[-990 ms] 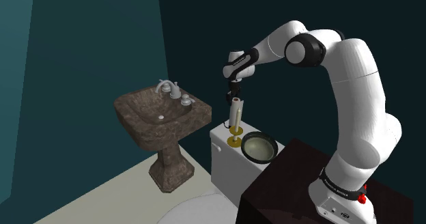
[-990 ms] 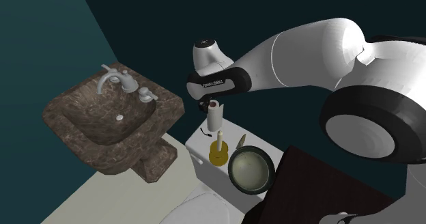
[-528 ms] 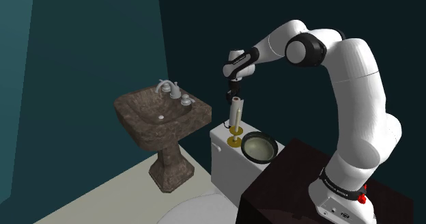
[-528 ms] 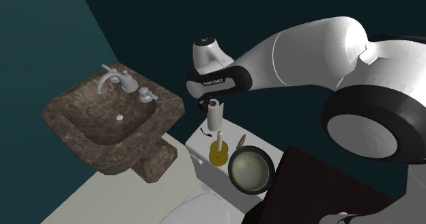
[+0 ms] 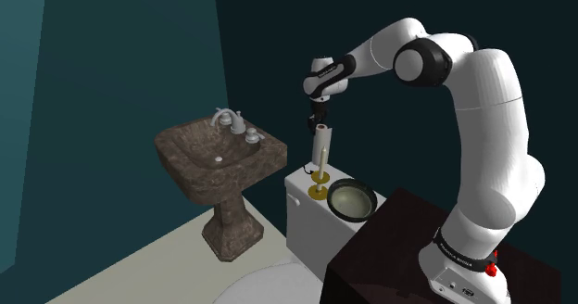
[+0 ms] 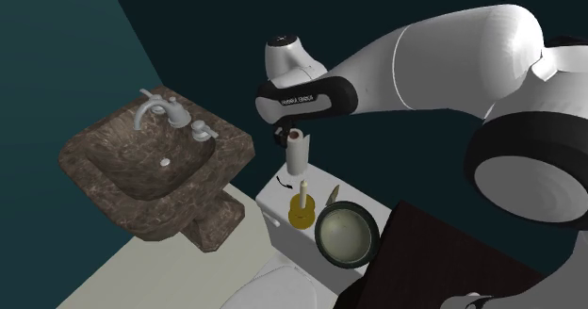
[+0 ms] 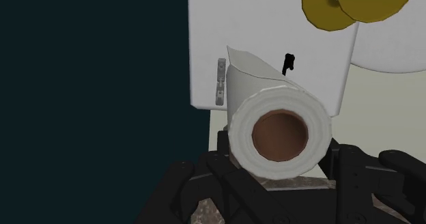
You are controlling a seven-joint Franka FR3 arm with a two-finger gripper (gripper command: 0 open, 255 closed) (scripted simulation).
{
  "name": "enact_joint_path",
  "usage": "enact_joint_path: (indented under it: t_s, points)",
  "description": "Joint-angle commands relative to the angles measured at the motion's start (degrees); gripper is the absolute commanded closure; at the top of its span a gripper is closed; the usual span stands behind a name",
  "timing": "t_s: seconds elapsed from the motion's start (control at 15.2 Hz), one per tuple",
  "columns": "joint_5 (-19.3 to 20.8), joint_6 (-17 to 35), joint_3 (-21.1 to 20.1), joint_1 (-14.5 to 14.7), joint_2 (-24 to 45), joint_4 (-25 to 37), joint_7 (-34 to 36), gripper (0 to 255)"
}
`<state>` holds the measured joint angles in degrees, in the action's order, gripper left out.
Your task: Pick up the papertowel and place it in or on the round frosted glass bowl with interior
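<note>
The bowl, set on the tank, is shown bare inside. The roll is clasped upright by the claw, above the tank's far end, beyond the gold holder; the fingertips are hidden behind the roll.

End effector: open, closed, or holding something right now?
End effector: closed on the paper towel roll, held above the tank's far end, beyond the gold holder.
</note>
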<state>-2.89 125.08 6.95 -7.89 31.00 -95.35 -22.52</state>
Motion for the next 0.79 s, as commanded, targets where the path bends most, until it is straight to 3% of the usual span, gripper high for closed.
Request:
enact_joint_path:
  t_s: [0.0, 0.73]
  points:
    - [0.1, -1.3, 0.1, 0.1, -0.9, 0.4, 0.1, 255]
    - [0.6, -8.1, 0.3, 0.3, -4.6, 3.5, 0.3, 255]
